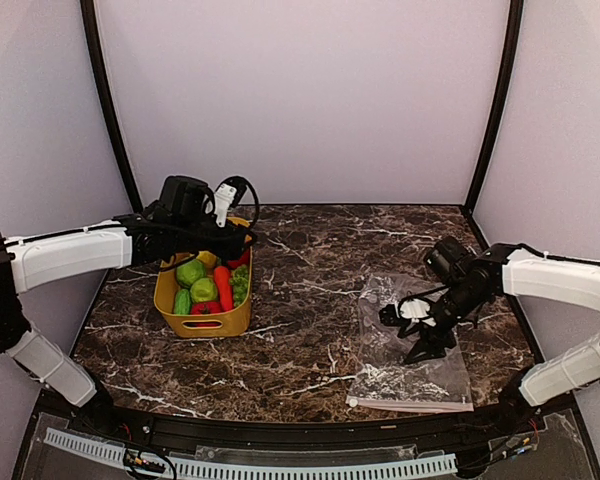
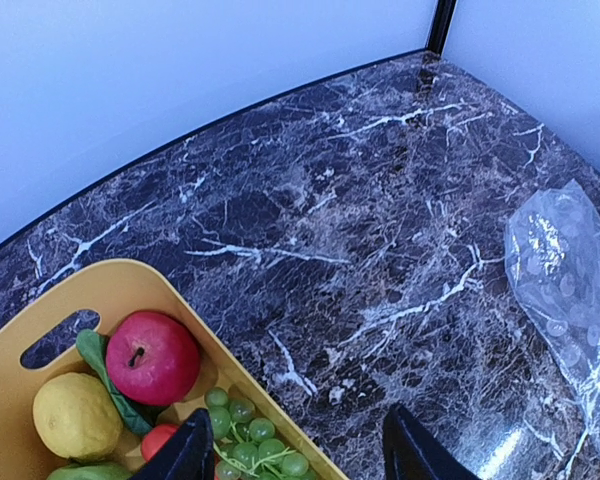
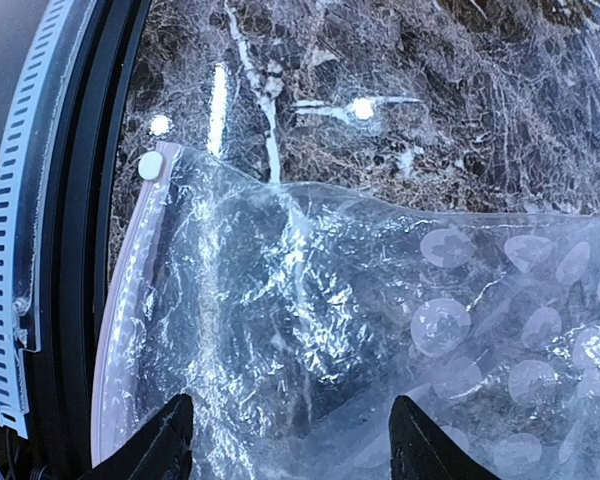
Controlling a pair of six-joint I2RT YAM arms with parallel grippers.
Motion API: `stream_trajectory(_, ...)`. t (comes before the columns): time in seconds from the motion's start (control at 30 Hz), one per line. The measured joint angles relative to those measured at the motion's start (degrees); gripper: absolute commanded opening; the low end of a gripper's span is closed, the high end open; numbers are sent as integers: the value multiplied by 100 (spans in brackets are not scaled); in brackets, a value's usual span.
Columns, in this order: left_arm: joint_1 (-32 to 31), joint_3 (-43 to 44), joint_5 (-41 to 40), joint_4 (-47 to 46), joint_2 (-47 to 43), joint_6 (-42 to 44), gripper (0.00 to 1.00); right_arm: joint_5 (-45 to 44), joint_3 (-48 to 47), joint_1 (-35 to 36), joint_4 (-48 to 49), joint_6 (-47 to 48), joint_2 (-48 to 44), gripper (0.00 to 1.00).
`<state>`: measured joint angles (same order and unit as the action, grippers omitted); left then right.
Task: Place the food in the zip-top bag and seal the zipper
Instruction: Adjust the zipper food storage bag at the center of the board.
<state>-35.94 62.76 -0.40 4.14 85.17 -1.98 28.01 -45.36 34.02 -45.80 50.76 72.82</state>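
Note:
The food lies in a yellow basket (image 1: 170,300): green round ones (image 1: 191,272), a carrot (image 1: 223,287), a cucumber (image 1: 183,302). The left wrist view shows a red apple (image 2: 152,357), a lemon (image 2: 76,415), grapes (image 2: 255,435) and a leafy green (image 2: 105,372). My left gripper (image 1: 242,242) (image 2: 295,450) is open and empty above the basket's far right rim. The clear zip-top bag (image 1: 410,375) (image 3: 310,300) lies flat at the right, its zipper (image 1: 410,405) (image 3: 130,310) along the near edge. My right gripper (image 1: 408,335) (image 3: 290,440) is open just above the bag's middle.
The marble table (image 1: 310,270) stretches between basket and bag. The bag's far end shows in the left wrist view (image 2: 570,290). A white slider (image 3: 151,165) sits at the zipper's end. The table's black front edge (image 3: 80,250) runs close beside the zipper.

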Motion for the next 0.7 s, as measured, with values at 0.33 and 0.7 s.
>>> stream_trajectory(0.33,0,-267,39,-282,-501,-76,57,-487,-470,-31,592,-286,1694,44)
stream_trajectory(0.7,0,-396,164,-321,-807,-562,57,-647,-2312,-688,1073,-466,3298,24)
